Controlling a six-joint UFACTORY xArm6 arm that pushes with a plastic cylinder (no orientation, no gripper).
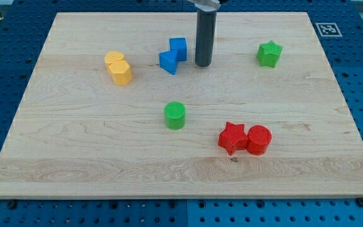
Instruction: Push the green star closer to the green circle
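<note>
The green star (270,53) lies near the view's upper right of the wooden board (74,151). The green circle (175,115) stands near the board's middle, well down and to the left of the star. My tip (203,64) rests on the board at the upper middle, about a hundred pixels left of the green star and just right of the blue blocks. It touches no block.
A blue cube (178,48) and a blue triangle-like block (168,62) sit together just left of my tip. Two yellow blocks (118,67) touch at the upper left. A red star (232,137) and a red circle (259,139) touch at the lower right.
</note>
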